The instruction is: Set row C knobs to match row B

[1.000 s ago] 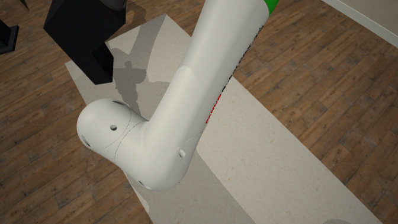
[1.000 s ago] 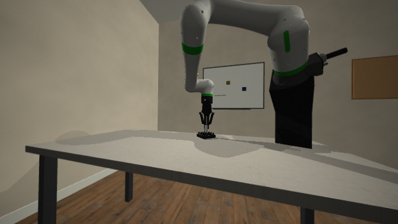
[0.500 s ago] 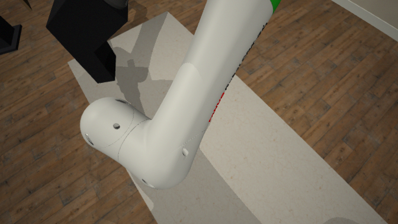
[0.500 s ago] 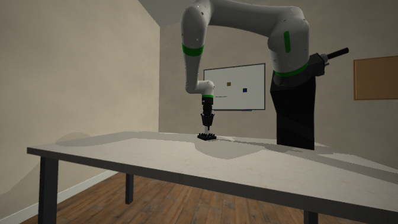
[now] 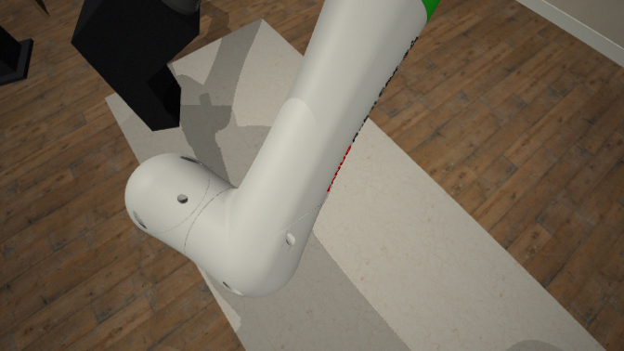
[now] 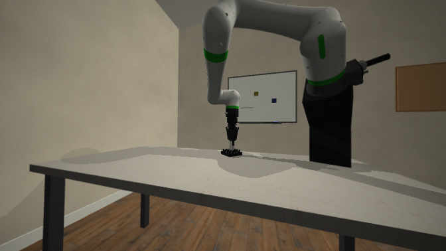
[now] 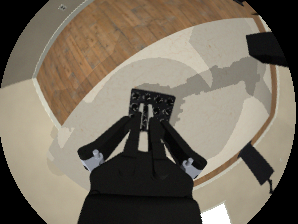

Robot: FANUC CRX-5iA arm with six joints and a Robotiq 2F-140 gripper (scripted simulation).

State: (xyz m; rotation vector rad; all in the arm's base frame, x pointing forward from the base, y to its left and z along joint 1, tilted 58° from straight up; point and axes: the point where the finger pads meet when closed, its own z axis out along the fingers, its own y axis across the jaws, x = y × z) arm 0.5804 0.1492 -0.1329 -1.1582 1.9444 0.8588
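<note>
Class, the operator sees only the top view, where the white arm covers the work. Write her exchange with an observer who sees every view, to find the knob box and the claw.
Operator: The arm fills my picture. Where is the knob box?
Observer: The knob box stands on the table, directly under the wrist.
Operator: And the claw?
Observer: The claw points straight down, closed on a knob; which one is too small to tell.
</note>
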